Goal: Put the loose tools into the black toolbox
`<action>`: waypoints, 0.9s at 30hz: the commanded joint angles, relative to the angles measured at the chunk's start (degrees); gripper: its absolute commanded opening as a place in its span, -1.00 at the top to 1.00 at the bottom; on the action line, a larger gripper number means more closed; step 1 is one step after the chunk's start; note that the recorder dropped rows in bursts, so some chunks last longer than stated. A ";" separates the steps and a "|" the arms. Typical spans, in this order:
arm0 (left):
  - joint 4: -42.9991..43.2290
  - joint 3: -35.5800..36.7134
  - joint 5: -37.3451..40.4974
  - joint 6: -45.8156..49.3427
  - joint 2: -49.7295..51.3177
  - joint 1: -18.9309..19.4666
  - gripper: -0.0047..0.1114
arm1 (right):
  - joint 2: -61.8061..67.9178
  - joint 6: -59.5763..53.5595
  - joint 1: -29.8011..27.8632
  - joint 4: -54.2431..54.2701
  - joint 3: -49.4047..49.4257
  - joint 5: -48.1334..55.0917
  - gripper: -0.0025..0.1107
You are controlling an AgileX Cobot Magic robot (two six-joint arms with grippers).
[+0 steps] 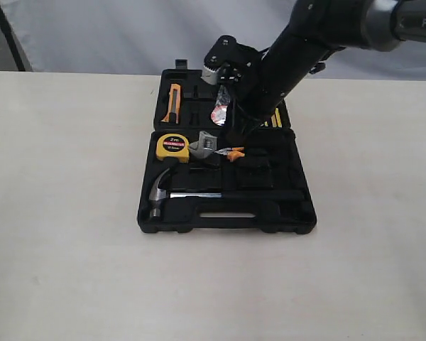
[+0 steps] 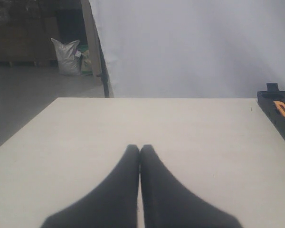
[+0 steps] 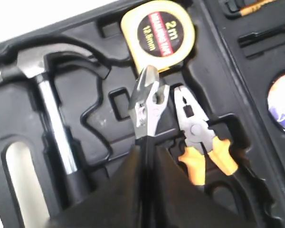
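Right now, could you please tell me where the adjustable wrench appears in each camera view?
Exterior view: the wrench is in the toolbox's near half, just right of the yellow tape measure.
Left wrist view: not in it; only a toolbox corner shows.
Right wrist view: centre, silver jaw sticking out of the right claw, beside the pliers.
Shared landmark: the tape measure, by the wrench's jaw in both other views.

We are counting one black toolbox (image 1: 298, 213), made of two halves. Among the tools we are counting one claw hammer (image 1: 192, 195), one adjustable wrench (image 3: 147, 107), one yellow tape measure (image 1: 172, 146), one pair of small pliers (image 3: 199, 137) with orange-yellow arms, one small tape roll (image 1: 220, 112) and one orange utility knife (image 1: 174, 99), and we are seeing one oblong hand slot (image 1: 227, 214) in the case
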 commanded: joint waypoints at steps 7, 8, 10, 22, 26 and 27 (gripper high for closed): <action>-0.78 0.53 -0.97 -0.59 -0.46 0.19 0.89 | -1.75 1.28 8.06 -18.48 17.07 -23.34 0.96; -0.78 0.53 -0.97 -0.59 -0.46 0.19 0.89 | -1.75 1.28 8.37 -19.86 18.72 -24.62 0.96; -0.78 0.53 -0.97 -0.59 -0.46 0.19 0.89 | -1.75 1.28 8.95 -22.42 21.22 -26.19 0.96; -0.78 0.53 -0.97 -0.59 -0.46 0.19 0.89 | -4.38 6.35 10.52 -22.89 22.42 -23.47 0.85; -0.78 0.53 -0.97 -0.59 -0.46 0.19 0.89 | -5.94 6.45 11.75 -21.74 22.42 -20.38 0.40; -0.78 0.53 -0.97 -0.59 -0.46 0.19 0.89 | -6.19 6.45 12.08 -21.59 22.42 -19.76 0.33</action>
